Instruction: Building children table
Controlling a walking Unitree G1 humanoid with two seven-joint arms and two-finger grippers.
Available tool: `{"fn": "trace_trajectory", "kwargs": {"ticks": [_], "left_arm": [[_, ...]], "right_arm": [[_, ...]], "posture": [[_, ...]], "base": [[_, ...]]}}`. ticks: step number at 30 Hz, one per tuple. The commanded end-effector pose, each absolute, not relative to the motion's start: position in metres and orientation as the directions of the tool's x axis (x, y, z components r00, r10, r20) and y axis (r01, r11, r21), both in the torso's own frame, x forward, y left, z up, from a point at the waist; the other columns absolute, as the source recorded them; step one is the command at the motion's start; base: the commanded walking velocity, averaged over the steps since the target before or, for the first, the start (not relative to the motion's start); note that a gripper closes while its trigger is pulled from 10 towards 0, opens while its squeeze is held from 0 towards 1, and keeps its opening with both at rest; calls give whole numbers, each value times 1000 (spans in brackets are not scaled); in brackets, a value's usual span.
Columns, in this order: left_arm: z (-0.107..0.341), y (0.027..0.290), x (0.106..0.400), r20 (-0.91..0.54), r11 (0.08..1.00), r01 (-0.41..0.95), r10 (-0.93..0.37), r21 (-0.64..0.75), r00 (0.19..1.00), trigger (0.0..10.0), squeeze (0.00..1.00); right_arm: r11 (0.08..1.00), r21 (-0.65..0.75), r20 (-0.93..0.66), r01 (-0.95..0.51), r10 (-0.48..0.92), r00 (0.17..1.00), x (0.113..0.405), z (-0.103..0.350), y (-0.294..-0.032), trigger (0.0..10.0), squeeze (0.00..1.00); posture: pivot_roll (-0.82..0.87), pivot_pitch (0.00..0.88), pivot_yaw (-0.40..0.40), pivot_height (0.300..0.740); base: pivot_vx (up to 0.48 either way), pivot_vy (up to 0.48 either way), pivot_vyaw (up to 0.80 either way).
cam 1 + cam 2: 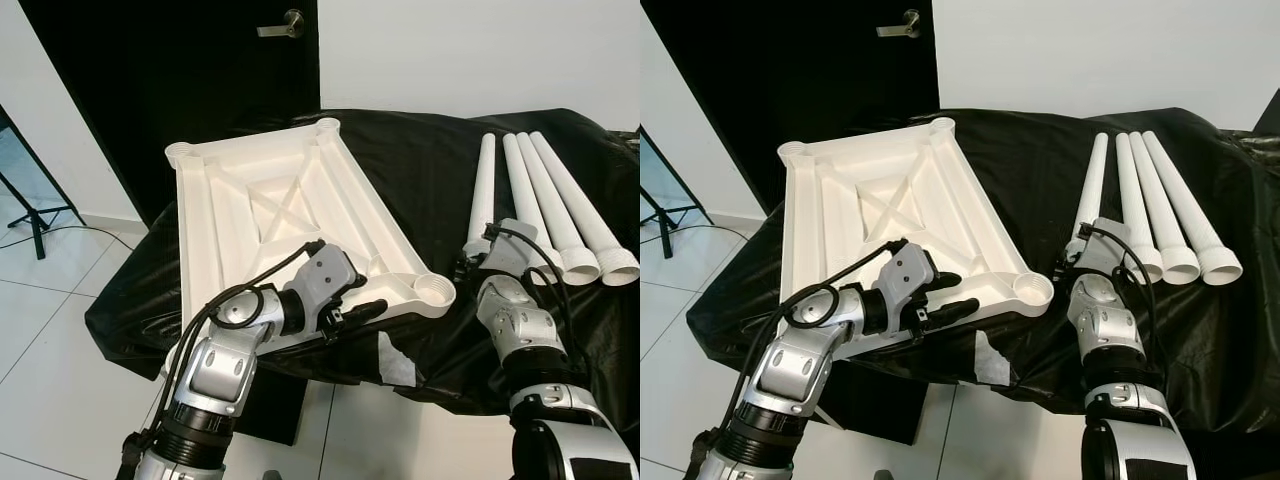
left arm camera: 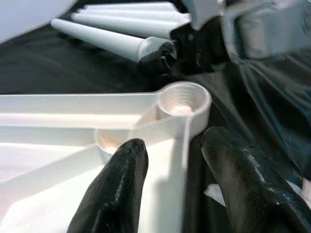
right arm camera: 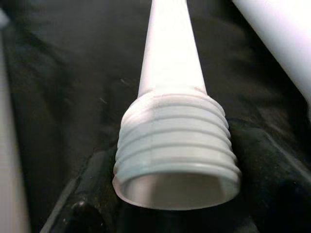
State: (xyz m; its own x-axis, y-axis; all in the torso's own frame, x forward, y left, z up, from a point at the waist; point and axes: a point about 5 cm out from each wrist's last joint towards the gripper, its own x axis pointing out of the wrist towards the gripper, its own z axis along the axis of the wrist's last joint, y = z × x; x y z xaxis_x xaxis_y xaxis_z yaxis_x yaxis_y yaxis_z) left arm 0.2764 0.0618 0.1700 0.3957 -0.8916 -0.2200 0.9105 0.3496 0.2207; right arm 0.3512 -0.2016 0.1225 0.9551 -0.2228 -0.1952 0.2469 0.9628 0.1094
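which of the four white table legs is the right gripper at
The leftmost white threaded plastic leg, nearest the white tabletop: the right gripper is at its threaded end, while the other three lie untouched.

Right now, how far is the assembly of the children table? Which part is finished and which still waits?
Laid out: the white tabletop lies underside up on the black cover, its corner sockets empty.

In hand: the left end effector straddles the tabletop's edge rib near one corner socket; the right end effector is at the threaded end of the nearest leg.

Left: screwing in all four legs.
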Motion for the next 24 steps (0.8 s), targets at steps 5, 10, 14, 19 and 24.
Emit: {"fn": "trace_trajectory", "kwargs": {"ticks": [5,10,14,19,24], "left_arm": [[174,74,297,-123,657,711,-707,250,696,10000,0],[179,76,307,-88,698,706,-701,119,707,10000,0],[182,77,313,-71,714,698,-695,50,716,10000,0],[191,82,330,-54,717,691,-696,-88,716,10000,0],[203,86,342,3,685,708,-718,-174,696,10000,0]], "right_arm": [[979,120,-30,167,-164,986,346,139,-192,10000,0],[997,44,167,57,-63,984,337,158,-182,10000,0],[1000,-23,224,17,-11,974,332,162,-177,10000,0],[987,-140,294,-76,115,949,322,161,-168,10000,0],[970,-190,318,-152,208,925,316,162,-164,10000,0]], "posture": [[39,0,4,740],[24,0,13,740],[24,0,12,740],[14,0,20,740],[5,0,27,740]], "base": [[0,0,0],[0,0,0],[0,0,0],[0,0,0],[0,0,0]]}}
